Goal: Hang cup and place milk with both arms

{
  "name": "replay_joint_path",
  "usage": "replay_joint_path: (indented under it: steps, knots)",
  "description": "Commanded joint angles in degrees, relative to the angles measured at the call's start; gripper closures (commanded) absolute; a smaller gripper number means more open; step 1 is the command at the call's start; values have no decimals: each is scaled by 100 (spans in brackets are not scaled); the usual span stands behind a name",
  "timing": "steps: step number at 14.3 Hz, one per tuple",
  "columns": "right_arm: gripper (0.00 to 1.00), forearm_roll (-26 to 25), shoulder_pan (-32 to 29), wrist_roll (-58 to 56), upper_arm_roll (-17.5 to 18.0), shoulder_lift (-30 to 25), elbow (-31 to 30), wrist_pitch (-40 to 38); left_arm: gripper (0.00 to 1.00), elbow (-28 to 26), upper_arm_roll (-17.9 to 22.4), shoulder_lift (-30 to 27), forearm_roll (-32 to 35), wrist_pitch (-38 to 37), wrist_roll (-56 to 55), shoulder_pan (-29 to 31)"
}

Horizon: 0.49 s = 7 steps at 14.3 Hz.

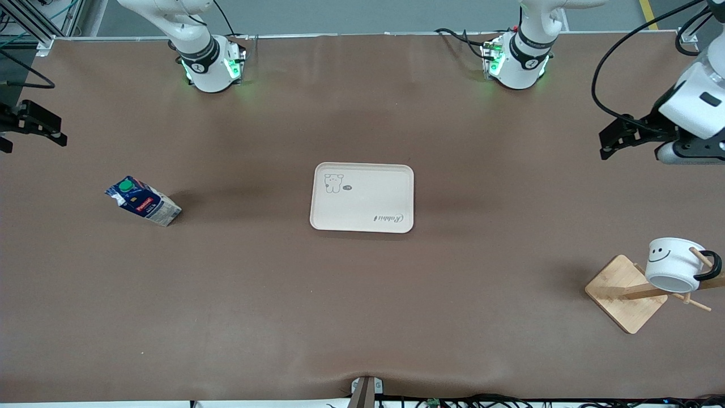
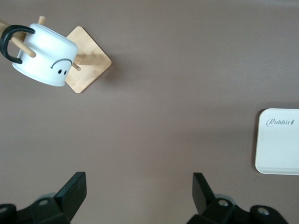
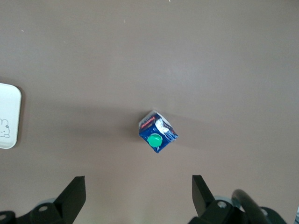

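The white cup (image 1: pixel 674 263) with the smiley face hangs by its black handle on a peg of a wooden rack (image 1: pixel 620 292) at the left arm's end of the table. It also shows in the left wrist view (image 2: pixel 46 56). The blue milk carton (image 1: pixel 141 201) with the green cap stands on the table toward the right arm's end, and shows in the right wrist view (image 3: pixel 158 131). My left gripper (image 1: pixel 606 140) is open and empty over bare table, apart from the cup; its fingers (image 2: pixel 74 186) are wide apart. My right gripper (image 1: pixel 61 131) is open and empty over bare table, apart from the milk.
A cream tray (image 1: pixel 362 224) with a rabbit drawing lies in the middle of the table between milk and rack. It shows at the edge of both wrist views, left (image 2: pixel 280 149) and right (image 3: pixel 7 116). The rack's square wooden base (image 2: pixel 88 60) rests on the brown tabletop.
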Motion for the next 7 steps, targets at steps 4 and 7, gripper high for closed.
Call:
replay_joint_path:
  steps: [4,7]
  knots:
    - [0,-36,-68,17,-34,-7,256,-254,0,-27,18,-100,-164,-50,98,30]
    - [0,17,-130,122,-51,-34,248,-413,0,-27,18,-100,-164,-59,98,39]
